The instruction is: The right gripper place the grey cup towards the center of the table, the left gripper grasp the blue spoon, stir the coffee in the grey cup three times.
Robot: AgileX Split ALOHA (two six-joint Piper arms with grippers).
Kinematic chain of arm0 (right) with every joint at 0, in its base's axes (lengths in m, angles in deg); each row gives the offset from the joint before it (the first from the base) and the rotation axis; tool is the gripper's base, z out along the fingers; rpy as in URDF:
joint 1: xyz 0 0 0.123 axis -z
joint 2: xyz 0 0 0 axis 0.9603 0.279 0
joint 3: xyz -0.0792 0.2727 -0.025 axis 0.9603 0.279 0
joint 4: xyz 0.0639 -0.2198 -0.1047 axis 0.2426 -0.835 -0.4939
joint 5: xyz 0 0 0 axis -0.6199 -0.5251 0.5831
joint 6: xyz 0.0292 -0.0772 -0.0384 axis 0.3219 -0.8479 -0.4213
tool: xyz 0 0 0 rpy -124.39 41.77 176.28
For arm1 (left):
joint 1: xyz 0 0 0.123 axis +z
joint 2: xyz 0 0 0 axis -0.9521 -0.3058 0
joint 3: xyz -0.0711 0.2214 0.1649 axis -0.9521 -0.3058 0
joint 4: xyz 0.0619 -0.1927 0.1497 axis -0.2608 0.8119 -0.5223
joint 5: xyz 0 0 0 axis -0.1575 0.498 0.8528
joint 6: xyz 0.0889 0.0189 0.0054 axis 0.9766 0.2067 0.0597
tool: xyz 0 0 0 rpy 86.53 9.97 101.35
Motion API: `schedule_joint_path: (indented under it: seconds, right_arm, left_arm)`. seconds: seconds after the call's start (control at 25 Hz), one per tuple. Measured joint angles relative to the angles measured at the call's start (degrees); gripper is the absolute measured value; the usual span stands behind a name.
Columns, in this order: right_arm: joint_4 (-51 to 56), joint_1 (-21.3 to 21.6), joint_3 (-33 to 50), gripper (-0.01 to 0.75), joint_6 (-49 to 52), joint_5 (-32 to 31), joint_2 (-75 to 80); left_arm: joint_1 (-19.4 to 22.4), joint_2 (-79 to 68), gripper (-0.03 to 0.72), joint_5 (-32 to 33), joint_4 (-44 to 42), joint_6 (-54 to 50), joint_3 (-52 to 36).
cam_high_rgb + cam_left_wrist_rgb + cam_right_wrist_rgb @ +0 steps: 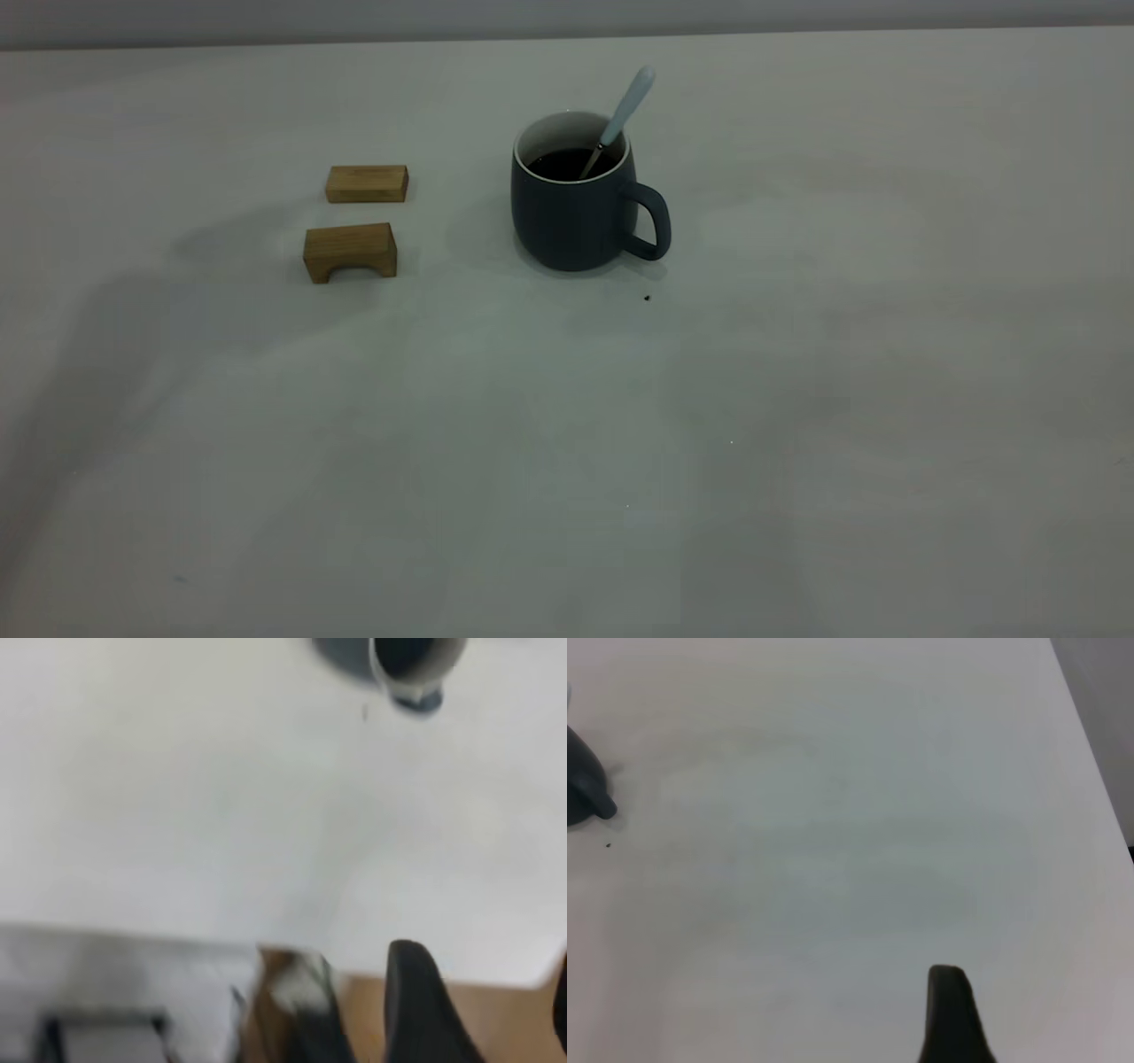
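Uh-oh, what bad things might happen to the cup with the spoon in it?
The spoon leans loose on the rim of the cup, so a bump might flip it out. The cup holds dark coffee, which might slosh onto the pale table. The wooden blocks sit nearby and might get knocked.

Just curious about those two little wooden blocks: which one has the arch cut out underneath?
The nearer wooden block, closer to the camera, has the arch-shaped notch in its underside. The farther block behind it is a plain flat slab.
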Motion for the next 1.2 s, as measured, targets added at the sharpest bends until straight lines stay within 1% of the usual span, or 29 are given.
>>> schedule_joint_path:
  seconds: [0.2, 0.36, 0.48, 0.64, 1.0, 1.08, 1.2]
  right_arm:
    - [0.00, 0.00, 0.00, 0.541, 0.00, 0.00, 0.00]
    - [0.00, 0.00, 0.00, 0.541, 0.00, 0.00, 0.00]
    - [0.00, 0.00, 0.00, 0.541, 0.00, 0.00, 0.00]
    - [0.00, 0.00, 0.00, 0.541, 0.00, 0.00, 0.00]
    - [0.00, 0.00, 0.00, 0.541, 0.00, 0.00, 0.00]
    - [0.00, 0.00, 0.00, 0.541, 0.00, 0.00, 0.00]
    - [0.00, 0.00, 0.00, 0.541, 0.00, 0.00, 0.00]
  left_arm:
    - [0.00, 15.16, 0.436, 0.00, -16.53, 10.58, -0.78]
    - [0.00, 25.60, 0.436, 0.00, -23.64, 19.55, -3.44]
    - [0.00, 33.03, 0.436, 0.00, -24.54, 23.24, -7.72]
    - [0.00, 41.84, 0.436, 0.00, -24.54, 24.28, -17.16]
    - [0.06, 64.43, 0.436, -0.30, -24.94, 24.67, -44.30]
    - [1.15, 69.42, 0.436, -1.66, -24.88, 25.22, -48.95]
    - [5.57, 76.63, 0.436, -4.45, -24.88, 26.56, -54.74]
